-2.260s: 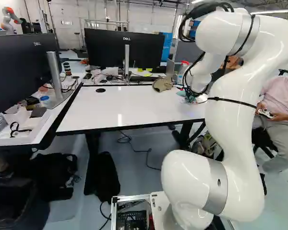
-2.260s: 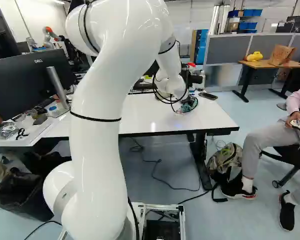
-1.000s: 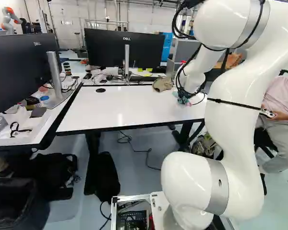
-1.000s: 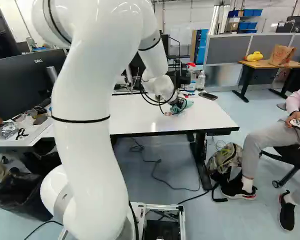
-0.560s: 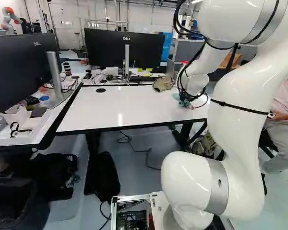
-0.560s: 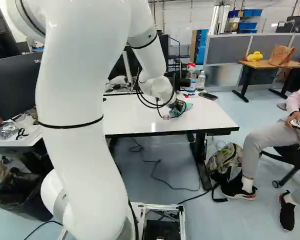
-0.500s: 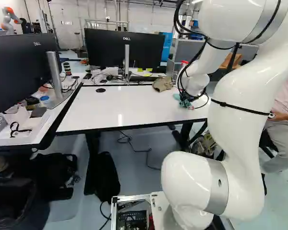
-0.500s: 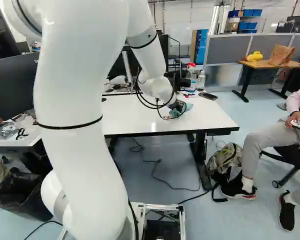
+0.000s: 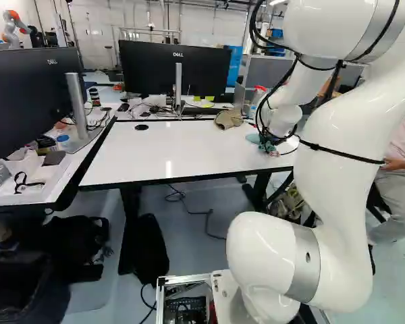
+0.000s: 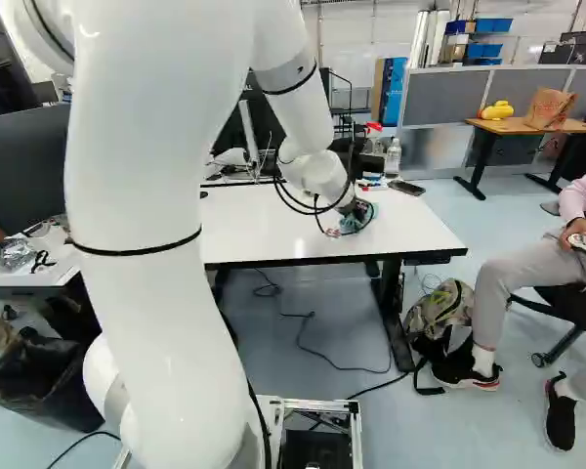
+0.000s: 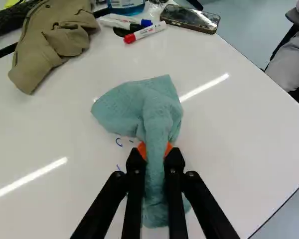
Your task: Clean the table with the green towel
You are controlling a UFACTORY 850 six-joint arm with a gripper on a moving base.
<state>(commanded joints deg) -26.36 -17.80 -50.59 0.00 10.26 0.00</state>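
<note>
Rightward over the table (image 9: 175,152) — that is how my gripper (image 10: 355,209) and the green towel (image 11: 162,107) have shifted together since the last frame, while the base has stayed put. I have the fingers pinching the towel, its bunched middle between the orange pads (image 11: 141,150). One flap spreads out ahead of the fingertips, and the other end shows under the fingers. The towel is at the right part of the table, with small blue pen marks (image 11: 119,142) just beside it.

Farther out, beyond the towel, I see a red-capped marker (image 11: 148,31) near a blue-capped marker (image 11: 131,20), with a phone (image 11: 190,19) to their right. Tan fabric (image 11: 55,42) lies to the far left of the towel, crumpled. At the far side stands a monitor (image 9: 148,64) — and below the table's right end sits a backpack (image 10: 443,311).
</note>
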